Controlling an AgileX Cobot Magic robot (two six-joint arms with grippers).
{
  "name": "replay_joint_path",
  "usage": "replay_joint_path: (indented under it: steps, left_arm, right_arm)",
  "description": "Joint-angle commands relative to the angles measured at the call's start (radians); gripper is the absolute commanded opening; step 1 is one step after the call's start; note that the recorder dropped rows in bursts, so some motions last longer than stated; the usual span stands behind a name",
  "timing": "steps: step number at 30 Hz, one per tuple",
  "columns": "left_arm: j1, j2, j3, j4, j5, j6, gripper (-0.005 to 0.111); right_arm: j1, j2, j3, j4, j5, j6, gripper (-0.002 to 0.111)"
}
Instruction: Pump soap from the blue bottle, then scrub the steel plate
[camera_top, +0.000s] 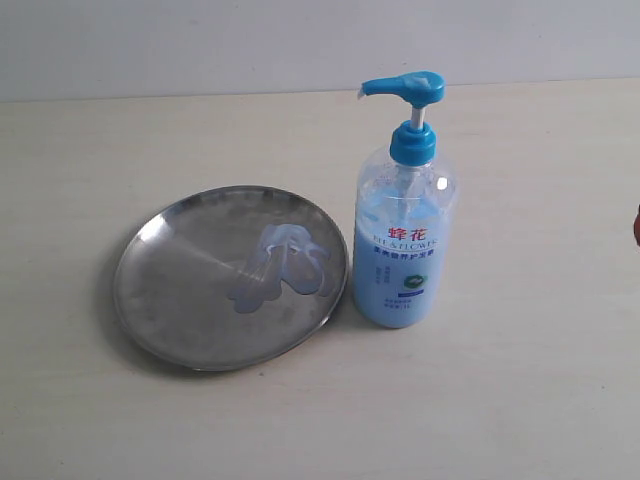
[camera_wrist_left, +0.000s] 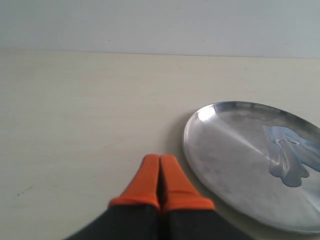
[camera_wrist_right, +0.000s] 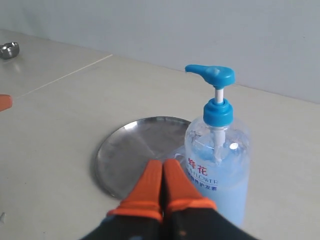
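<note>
Two grippers, both pinched fully shut and empty. Soap (camera_top: 283, 262) is smeared on the right half of the plate (camera_top: 160, 300), centre-left of the exterior frame; the bottle (camera_top: 403, 250) stands upright just beside its right rim. Left gripper (camera_wrist_left: 160, 157) has the plate's rim just beside its tips and right gripper (camera_wrist_right: 163, 162) sits nearer the bottle, so I'd guess left does the scrubbing.

So I'm counting one steel plate (camera_top: 170, 290), one blue bottle (camera_top: 404, 255) carrying one pump head (camera_top: 405, 88), and just one smear of soap (camera_top: 285, 265). I'm running two pincers here, the left gripper (camera_wrist_left: 160, 169) and the right gripper (camera_wrist_right: 163, 174), and each is wearing two orange fingertips (camera_wrist_left: 145, 182), so four total. I'm also spotting one small shiny metal thing (camera_wrist_right: 9, 50), no clue what.
</note>
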Motion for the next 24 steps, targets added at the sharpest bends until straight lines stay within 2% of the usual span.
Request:
replay_joint_path:
  steps: [1,5,11,24]
  left_arm:
    - [0.001,-0.004,0.004,-0.008,-0.006,0.005,0.000]
    - [0.001,-0.004,0.004,-0.008,-0.006,0.005,0.000]
    - [0.001,-0.004,0.004,-0.008,-0.006,0.005,0.000]
    - [0.001,-0.004,0.004,-0.008,-0.006,0.005,0.000]
  right_arm:
    - [-0.004,-0.040,0.084,-0.038,-0.098,-0.008,0.000]
    - [-0.024,-0.079,0.156,-0.047,-0.175,-0.008,0.000]
    - [-0.111,-0.147,0.263,-0.052,-0.261,-0.008,0.000]
    - [-0.375,-0.279,0.397,-0.052,-0.293,-0.007,0.000]
